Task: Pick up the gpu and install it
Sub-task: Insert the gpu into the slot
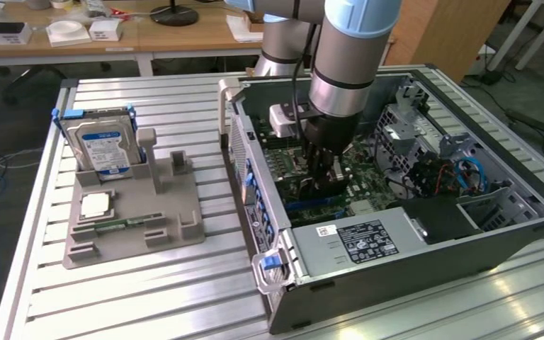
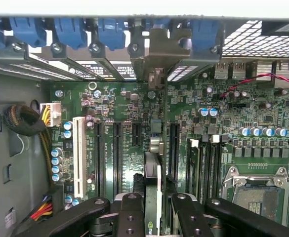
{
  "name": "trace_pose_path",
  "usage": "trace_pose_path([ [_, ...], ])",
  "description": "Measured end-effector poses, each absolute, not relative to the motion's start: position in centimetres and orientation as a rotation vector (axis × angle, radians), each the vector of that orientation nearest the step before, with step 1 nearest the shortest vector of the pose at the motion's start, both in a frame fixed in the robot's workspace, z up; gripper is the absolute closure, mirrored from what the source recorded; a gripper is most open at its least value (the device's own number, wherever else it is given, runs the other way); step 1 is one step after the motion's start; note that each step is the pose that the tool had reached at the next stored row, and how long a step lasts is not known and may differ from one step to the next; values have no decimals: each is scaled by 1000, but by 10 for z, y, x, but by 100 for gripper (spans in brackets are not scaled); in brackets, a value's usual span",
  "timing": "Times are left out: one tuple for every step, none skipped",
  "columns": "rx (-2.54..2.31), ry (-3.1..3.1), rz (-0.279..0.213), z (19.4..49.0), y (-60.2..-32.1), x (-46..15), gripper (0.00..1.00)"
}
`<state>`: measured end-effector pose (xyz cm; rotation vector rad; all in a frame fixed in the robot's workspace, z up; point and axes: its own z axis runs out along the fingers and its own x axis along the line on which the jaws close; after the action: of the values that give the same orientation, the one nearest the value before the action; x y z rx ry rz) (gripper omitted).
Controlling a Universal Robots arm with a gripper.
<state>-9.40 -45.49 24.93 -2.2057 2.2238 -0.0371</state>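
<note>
In the wrist view the one gripper (image 2: 153,210) is closed narrow on the one gpu (image 2: 153,170), a finger (image 2: 132,210) pressing each face of the thin card. The gpu stands on edge and runs straight away from the gripper over the motherboard (image 2: 119,106). Two long black slots, a short one and one white slot (image 2: 77,148) lie on one side of it, and another long black slot (image 2: 174,148) is just beside it on the other. Part of a green logo reading "nv" shows on the card between the fingers. Its metal bracket (image 2: 159,47) reaches the case wall among a row of blue clips (image 2: 70,32). Whether it sits in a slot I cannot tell. One CPU socket (image 2: 253,192) lies off to the side. In the exterior view the one case (image 1: 423,273) lies open along the bench's (image 1: 159,297) edge at the exterior view's right. Its power supply label (image 1: 371,241) is too small to read. One grey tray (image 1: 163,234) near the opposite edge carries one memory stick (image 1: 121,222), one square chip (image 1: 97,205) and, farther back, one upright blue-labelled hard drive (image 1: 104,145). Beyond the bench is a wooden desk (image 1: 187,39).
</note>
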Motion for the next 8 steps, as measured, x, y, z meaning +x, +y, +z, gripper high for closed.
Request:
trace_pose_path([
  [-2206, 2224, -38, 249, -455, -94, 74],
  [-2206, 2224, -38, 249, -455, -94, 74],
  [-2206, 2225, -38, 249, -455, -94, 74],
  [-2206, 2225, -39, 249, -455, -94, 74],
  [-2206, 2225, -39, 249, -455, -94, 74],
  [-2206, 2225, -39, 249, -455, -94, 74],
  [-2206, 2225, -39, 249, -455, -94, 74],
  [-2206, 2225, -39, 249, -455, -94, 74],
])
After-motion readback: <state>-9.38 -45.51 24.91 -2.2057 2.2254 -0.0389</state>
